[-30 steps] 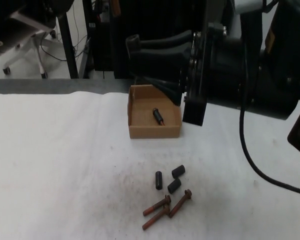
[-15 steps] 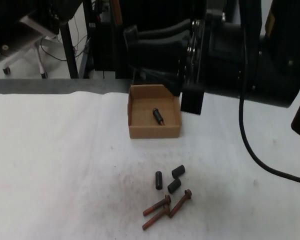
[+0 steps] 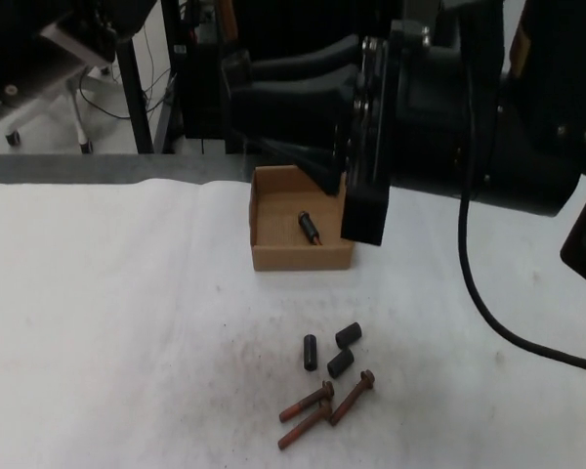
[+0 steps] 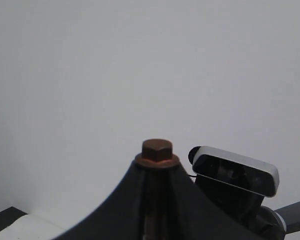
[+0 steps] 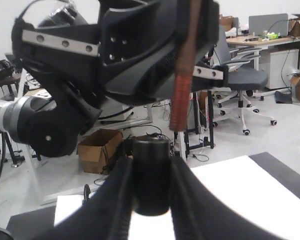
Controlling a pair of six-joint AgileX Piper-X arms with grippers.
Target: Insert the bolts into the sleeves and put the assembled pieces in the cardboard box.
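In the left wrist view my left gripper [image 4: 157, 169] is shut on a rusty bolt [image 4: 157, 151], whose hex head sticks out past the fingertips. My right gripper [image 5: 151, 162] is shut on a black sleeve [image 5: 151, 176] held upright. Just above the sleeve, the bolt [image 5: 182, 85] hangs threaded end down from the left gripper [image 5: 194, 22], with a small gap between them. In the high view an arm's black gripper [image 3: 273, 93] hovers above the cardboard box [image 3: 301, 259], which holds one assembled piece [image 3: 310, 227]. Three sleeves [image 3: 340, 362] and three bolts [image 3: 309, 401] lie on the cloth.
The white cloth [image 3: 117, 313] covers the bench. A large black arm body [image 3: 469, 117] blocks the upper right of the high view, trailing a black cable [image 3: 488, 303]. Office chairs and boxes stand in the room behind.
The black arm and gripper in the high view have shifted left, over more of the box's right side. The parts on the cloth have not moved.
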